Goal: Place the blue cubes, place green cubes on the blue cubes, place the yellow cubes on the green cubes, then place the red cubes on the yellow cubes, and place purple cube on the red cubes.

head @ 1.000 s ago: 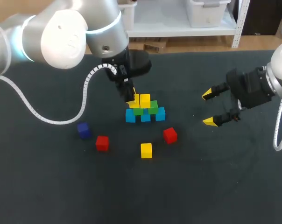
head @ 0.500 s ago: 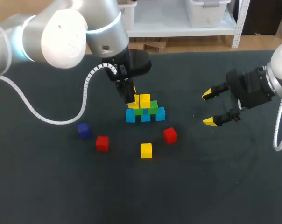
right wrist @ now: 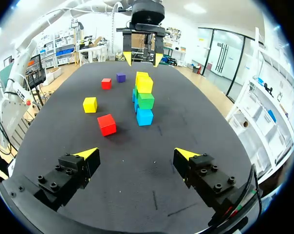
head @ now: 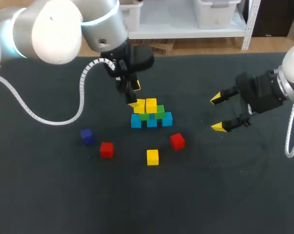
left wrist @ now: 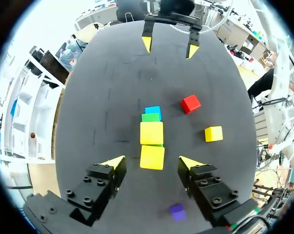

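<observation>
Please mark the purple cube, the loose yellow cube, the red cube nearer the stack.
purple cube (head: 86, 136): head view, its middle.
loose yellow cube (head: 152, 157): head view, its middle.
red cube nearer the stack (head: 177, 141): head view, its middle.

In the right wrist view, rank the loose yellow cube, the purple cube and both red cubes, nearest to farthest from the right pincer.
1. Nearer red cube, just ahead, beside the stack.
2. Loose yellow cube, farther out, same side.
3. Far red cube, beyond the yellow one.
4. Purple cube, farthest, by the left pincer.
</observation>
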